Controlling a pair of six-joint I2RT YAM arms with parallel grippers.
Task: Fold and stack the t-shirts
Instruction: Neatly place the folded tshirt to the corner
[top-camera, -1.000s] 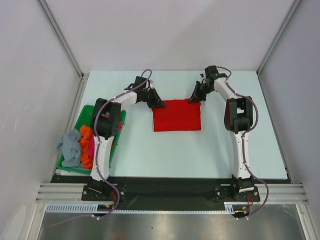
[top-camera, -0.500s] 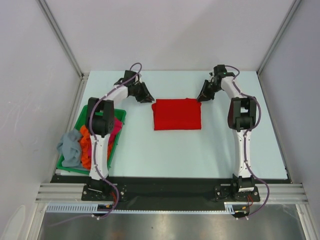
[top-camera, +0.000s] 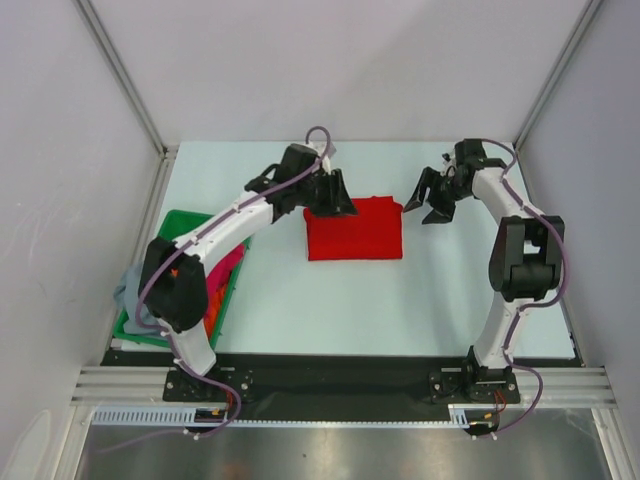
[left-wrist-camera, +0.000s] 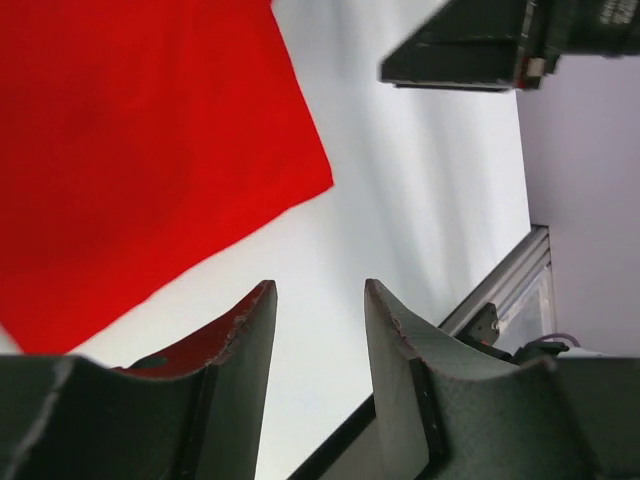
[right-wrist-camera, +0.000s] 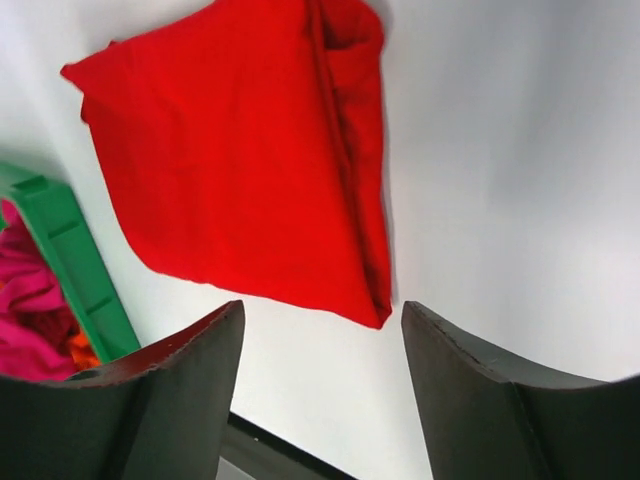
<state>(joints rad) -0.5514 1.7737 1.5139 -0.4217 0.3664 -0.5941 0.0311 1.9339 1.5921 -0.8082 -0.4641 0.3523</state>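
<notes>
Folded red t-shirt (top-camera: 354, 232) flat on the pale table (top-camera: 400, 300), about mid-table between the two arms, squared into a neat rectangle. Long sides running left to right across the table, short sides running away from the arm bases, edges close to parallel with the table's own. No collar or sleeve on show, neck end not discernible. In the right wrist view, a thicker ridge of layered cloth along one edge of the red t-shirt (right-wrist-camera: 240, 170), the rest of the surface smooth. Left gripper (top-camera: 330, 197) over the far left corner of the shirt, angled downward. Seen from its own wrist, left gripper (left-wrist-camera: 318, 290) with jaws parted to a moderate gap, bare table between the fingers (left-wrist-camera: 240, 340), red cloth off to one side, nothing pinched; contact with the cloth impossible to judge. Right gripper (top-camera: 432, 203) just beside the far right corner of the shirt, apart from the cloth, jaws spread wide, wider than the left pair. Seen from its own wrist, right gripper (right-wrist-camera: 320, 330) with only table and the shirt's nearest corner in the gap, nothing held. Green tray (top-camera: 172, 222) at the left edge of the table beside the left arm, holding a loose heap: magenta-pink t-shirt (top-camera: 232, 262), orange t-shirt (top-camera: 213, 305), grey-blue t-shirt (top-camera: 128, 288) draped over the tray's outer rim.
</notes>
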